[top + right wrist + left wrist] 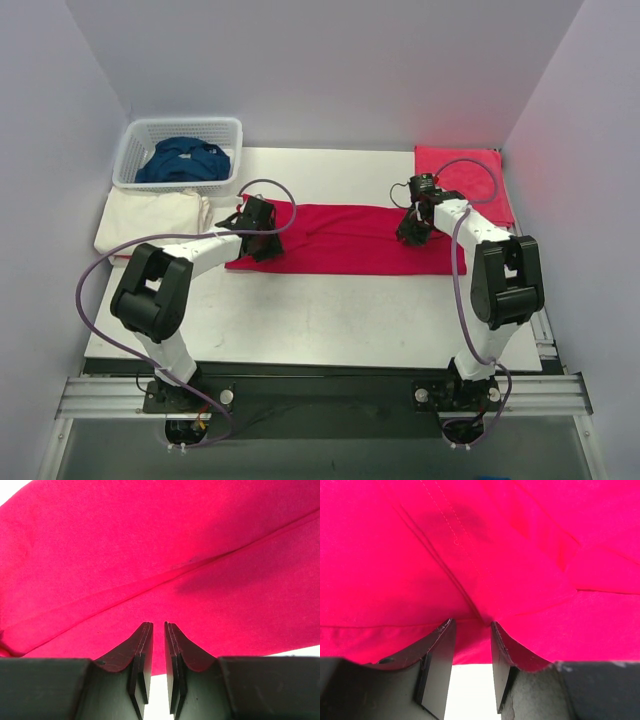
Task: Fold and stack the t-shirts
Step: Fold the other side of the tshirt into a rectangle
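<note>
Since the red shirt lies flat as a long strip for folding, your left gripper stands parted, cloth edge at its fingertips. Your right gripper is nearly closed just short of the cloth; whether it pinches, you can't tell.

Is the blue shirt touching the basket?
Touching. The top view shows the blue shirt lying crumpled inside the basket, with its fabric reaching the lattice walls but gaps visible at its left and back.
</note>
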You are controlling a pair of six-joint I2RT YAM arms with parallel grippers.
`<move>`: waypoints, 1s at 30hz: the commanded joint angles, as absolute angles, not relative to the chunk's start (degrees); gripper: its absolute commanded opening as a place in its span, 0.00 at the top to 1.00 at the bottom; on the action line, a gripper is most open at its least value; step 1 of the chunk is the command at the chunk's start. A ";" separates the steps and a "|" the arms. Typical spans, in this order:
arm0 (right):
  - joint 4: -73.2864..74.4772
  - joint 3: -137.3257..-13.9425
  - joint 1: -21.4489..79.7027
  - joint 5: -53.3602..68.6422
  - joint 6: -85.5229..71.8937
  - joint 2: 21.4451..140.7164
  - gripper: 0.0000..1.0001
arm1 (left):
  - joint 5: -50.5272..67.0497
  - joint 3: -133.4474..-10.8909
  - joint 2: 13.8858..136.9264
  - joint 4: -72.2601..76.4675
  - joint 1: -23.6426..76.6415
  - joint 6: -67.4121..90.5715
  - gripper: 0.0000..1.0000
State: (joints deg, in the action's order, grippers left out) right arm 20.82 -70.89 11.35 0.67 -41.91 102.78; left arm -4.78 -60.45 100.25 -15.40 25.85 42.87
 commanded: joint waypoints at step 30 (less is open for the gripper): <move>23.64 -72.60 11.43 -0.53 -41.75 105.21 0.84 | -4.57 -64.16 101.51 -11.07 26.37 42.80 0.60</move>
State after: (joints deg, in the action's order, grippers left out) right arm 21.34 -70.91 11.35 0.67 -41.89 105.01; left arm -5.26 -61.87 102.24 -13.52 25.87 42.85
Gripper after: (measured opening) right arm 0.158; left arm 0.398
